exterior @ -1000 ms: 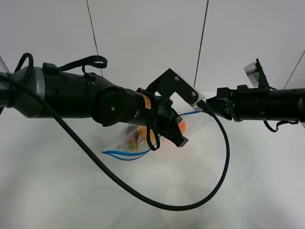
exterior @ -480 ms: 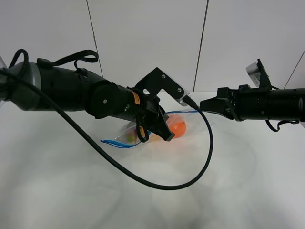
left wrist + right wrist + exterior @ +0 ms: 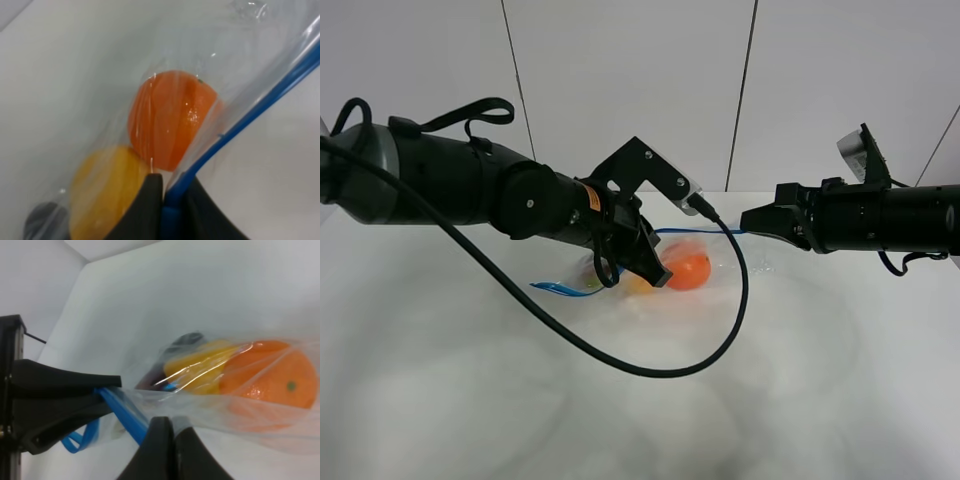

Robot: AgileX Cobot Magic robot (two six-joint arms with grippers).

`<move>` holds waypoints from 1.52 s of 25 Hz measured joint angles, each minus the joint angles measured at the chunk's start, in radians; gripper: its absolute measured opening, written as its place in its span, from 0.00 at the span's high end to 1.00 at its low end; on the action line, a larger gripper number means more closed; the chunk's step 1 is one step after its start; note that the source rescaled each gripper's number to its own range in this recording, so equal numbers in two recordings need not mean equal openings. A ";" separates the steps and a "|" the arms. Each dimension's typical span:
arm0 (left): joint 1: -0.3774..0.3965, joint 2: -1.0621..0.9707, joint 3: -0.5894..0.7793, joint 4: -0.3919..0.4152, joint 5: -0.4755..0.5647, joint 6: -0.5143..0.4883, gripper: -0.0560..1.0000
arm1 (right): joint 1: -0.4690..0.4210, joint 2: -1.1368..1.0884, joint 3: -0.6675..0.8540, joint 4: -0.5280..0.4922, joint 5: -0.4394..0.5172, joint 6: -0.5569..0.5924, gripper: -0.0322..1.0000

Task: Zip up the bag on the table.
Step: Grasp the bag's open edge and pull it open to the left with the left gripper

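The bag (image 3: 705,262) is clear plastic and lies on the white table (image 3: 840,380), with an orange (image 3: 687,270), a yellow pear (image 3: 102,192) and a dark eggplant (image 3: 42,224) showing through it. Its blue zipper strip (image 3: 692,233) runs between the two grippers. My left gripper (image 3: 656,272) is shut on the strip (image 3: 235,126), its fingers (image 3: 147,210) pinching it just beside the orange (image 3: 170,117). My right gripper (image 3: 748,220) is shut on the strip's right end (image 3: 122,410), with the orange (image 3: 270,372) close in front of it.
A thick black cable (image 3: 650,370) loops from the left arm down over the table in front of the bag. The strip's loose left end (image 3: 555,289) trails to the left. A white panelled wall (image 3: 620,80) stands behind the table.
My left gripper has slid leftward and back along the blue strip, uncovering more of the orange. The right gripper has held still on the strip's right end.
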 joint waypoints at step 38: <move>0.174 0.000 0.000 0.074 0.050 0.010 0.95 | 0.000 0.000 0.000 0.001 -0.007 0.000 0.97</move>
